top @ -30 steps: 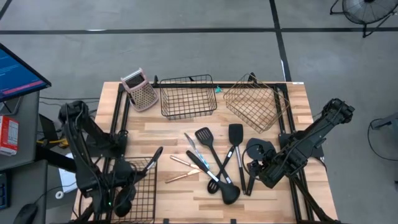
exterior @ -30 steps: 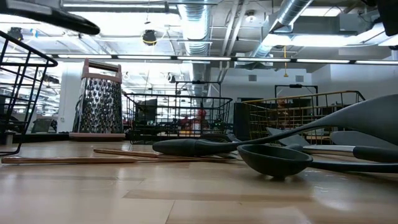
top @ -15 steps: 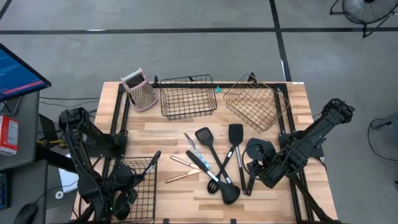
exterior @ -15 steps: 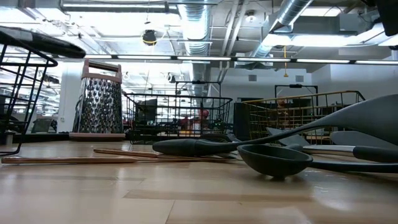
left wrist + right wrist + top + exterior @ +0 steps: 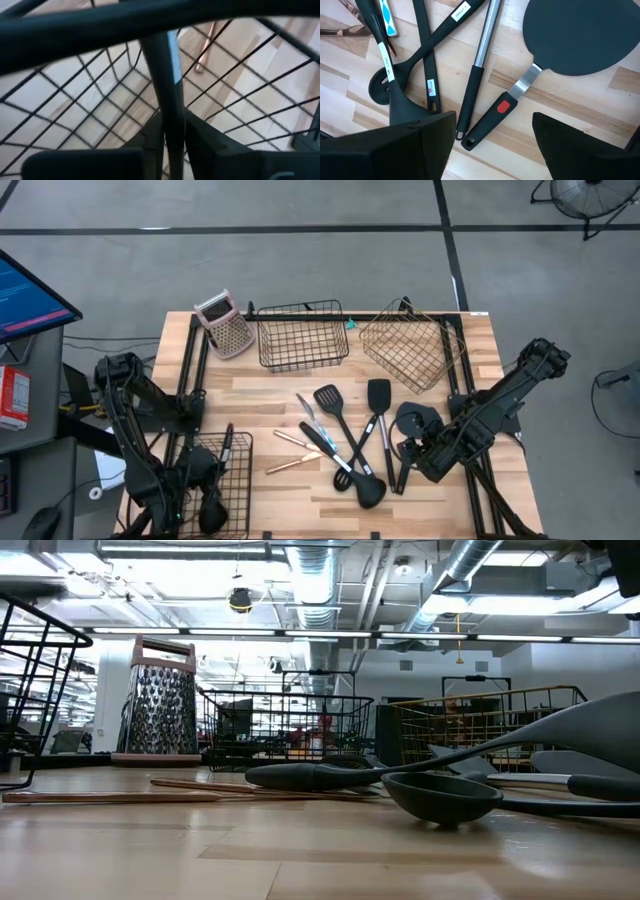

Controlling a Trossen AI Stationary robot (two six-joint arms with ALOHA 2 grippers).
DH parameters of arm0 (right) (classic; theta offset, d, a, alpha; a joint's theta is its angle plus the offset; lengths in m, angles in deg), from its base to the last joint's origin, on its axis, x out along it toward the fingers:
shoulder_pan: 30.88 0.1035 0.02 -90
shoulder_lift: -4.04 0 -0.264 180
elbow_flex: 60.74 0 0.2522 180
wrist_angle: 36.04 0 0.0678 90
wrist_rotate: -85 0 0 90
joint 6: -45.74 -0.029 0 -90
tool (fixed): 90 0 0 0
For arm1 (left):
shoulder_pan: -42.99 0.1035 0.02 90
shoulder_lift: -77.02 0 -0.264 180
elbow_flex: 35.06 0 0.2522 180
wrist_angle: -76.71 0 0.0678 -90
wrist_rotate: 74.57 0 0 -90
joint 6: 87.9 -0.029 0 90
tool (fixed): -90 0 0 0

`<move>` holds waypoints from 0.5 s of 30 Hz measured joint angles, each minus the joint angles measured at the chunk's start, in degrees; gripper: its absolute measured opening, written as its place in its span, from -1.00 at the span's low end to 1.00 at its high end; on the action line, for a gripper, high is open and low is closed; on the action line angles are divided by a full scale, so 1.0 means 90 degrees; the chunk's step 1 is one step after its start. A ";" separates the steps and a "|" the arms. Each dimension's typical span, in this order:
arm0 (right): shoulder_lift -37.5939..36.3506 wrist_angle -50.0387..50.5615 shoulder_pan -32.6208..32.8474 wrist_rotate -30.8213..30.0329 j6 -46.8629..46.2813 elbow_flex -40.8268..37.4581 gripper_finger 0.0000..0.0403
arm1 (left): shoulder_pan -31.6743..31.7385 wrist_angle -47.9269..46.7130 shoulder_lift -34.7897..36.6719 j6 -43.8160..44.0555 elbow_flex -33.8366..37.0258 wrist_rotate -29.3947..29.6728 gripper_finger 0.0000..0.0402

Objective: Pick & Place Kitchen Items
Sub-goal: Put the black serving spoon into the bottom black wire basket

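Note:
My left gripper point(image 5: 213, 477) is at the near left, down in a black wire basket point(image 5: 240, 492), starting to open around a black long-handled utensil point(image 5: 228, 442). Its handle also shows between the fingers in the left wrist view point(image 5: 167, 75). Several black utensils point(image 5: 345, 442), two copper-coloured pieces point(image 5: 292, 452) and a silver-teal piece point(image 5: 310, 412) lie flat on the table's middle. My right gripper point(image 5: 412, 456) hangs open and empty over the right end of that pile, above a red-marked handle point(image 5: 492, 117) and next to a round black turner point(image 5: 580, 35). My left gripper has the black utensil's handle point(image 5: 170, 131) between its two fingers, which lie across it. The handle runs on past the fingers inside the basket's wire walls. Whether its lower end rests on the basket floor is not clear.
A pink-topped grater point(image 5: 225, 325), a second black wire basket point(image 5: 300, 335) and a copper wire basket point(image 5: 410, 345) stand along the far edge. Bare wood lies between the near-left basket and the utensil pile, and in the low view's foreground point(image 5: 300, 860).
My left gripper has gone down into the near-left basket with the black utensil. The utensil has turned: its handle pointed slanting toward the far right over the basket's rim, and now it lies along the basket. In the low view it still shows at the top left.

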 joint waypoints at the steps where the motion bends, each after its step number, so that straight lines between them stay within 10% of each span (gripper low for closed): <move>1: 0.0000 0.0000 0.0000 0.0000 0.0000 0.0000 0.29 | 0.0000 -0.0004 0.0000 0.0002 0.0000 -0.0007 -0.69; 15: 0.0000 -0.0044 0.0000 -0.0002 0.0017 0.0000 0.29 | 0.0153 0.0044 0.1795 -0.0522 0.0000 -0.0154 -0.08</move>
